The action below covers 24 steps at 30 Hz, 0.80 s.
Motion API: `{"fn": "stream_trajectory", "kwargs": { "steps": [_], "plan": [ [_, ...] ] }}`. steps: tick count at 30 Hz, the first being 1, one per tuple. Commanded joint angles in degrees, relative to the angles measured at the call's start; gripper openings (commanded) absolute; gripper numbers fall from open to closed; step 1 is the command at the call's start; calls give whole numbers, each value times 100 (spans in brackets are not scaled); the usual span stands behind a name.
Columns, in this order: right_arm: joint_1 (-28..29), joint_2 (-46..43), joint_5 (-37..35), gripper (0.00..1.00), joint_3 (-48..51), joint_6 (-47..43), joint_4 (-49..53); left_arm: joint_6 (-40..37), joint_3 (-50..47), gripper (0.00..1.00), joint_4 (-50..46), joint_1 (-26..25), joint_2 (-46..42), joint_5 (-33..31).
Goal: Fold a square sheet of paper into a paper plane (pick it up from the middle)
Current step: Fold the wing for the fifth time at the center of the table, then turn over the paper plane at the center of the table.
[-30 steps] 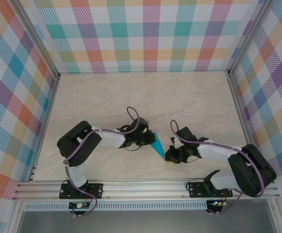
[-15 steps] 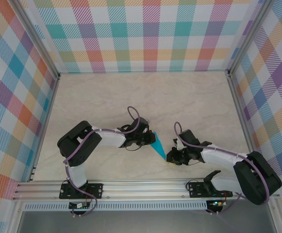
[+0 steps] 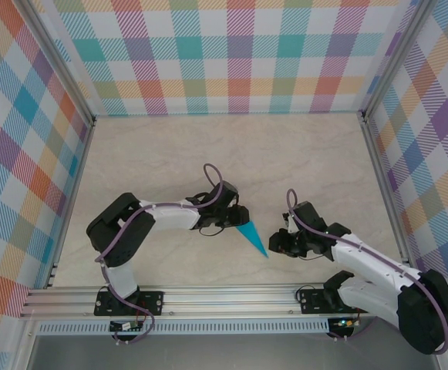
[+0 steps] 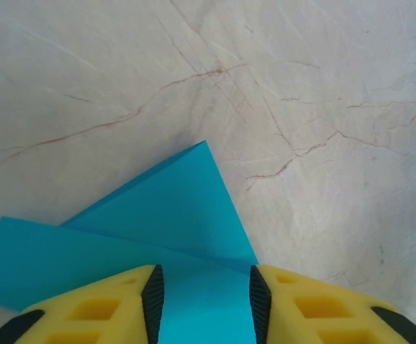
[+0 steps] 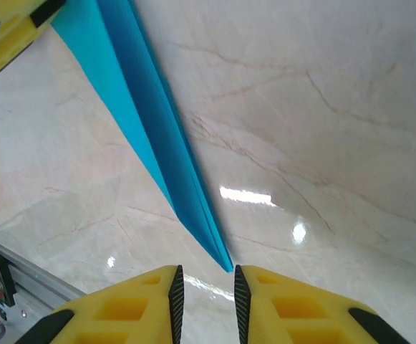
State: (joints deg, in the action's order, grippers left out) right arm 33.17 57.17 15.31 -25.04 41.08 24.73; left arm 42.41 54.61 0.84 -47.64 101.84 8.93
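The teal-blue paper plane lies near the front middle of the table, its sharp point toward the right arm. My left gripper is opening over its wide end. In the left wrist view the folded paper fills the gap between the pads, and the gripper is opening. My right gripper sits just past the point. In the right wrist view the narrow dart ends right at the mouth of the gripper, whose pads stand slightly apart with nothing held. No flat square sheet is in view.
The marble table is walled by plaid panels on three sides. An aluminium rail runs along the front edge, close below both grippers. A yellow finger of the left gripper shows at the top left of the right wrist view.
The left gripper has opened wider over the plane. The right gripper has drawn back to the right, off the plane's tip.
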Motion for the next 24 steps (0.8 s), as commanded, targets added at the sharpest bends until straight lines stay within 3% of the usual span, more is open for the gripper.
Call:
{"fn": "stream_trajectory", "kwargs": {
  "steps": [1, 5, 9, 15, 20, 24],
  "plan": [
    [-55, 204, -268, 27, -159, -166, 178, -140, 281, 48, -964, -155, -740, -696],
    [-97, 459, -447, 27, -201, -168, 20, -22, 593, 64, -2170, -567, -1024, -1705],
    [-250, 528, -505, 31, -162, -129, -112, 324, 1033, 73, -2968, -967, -770, -2414],
    [-889, 859, 372, 27, -75, -338, -601, 757, 2008, 83, -3594, -1330, 178, -2835],
    [-907, 817, 333, 30, -128, -425, -548, 925, 2597, 84, -3949, -1411, 820, -2907],
    [-916, 688, 574, 35, -76, -553, -702, 1032, 2581, 74, -3956, -1415, 916, -2876]
  ]
}}
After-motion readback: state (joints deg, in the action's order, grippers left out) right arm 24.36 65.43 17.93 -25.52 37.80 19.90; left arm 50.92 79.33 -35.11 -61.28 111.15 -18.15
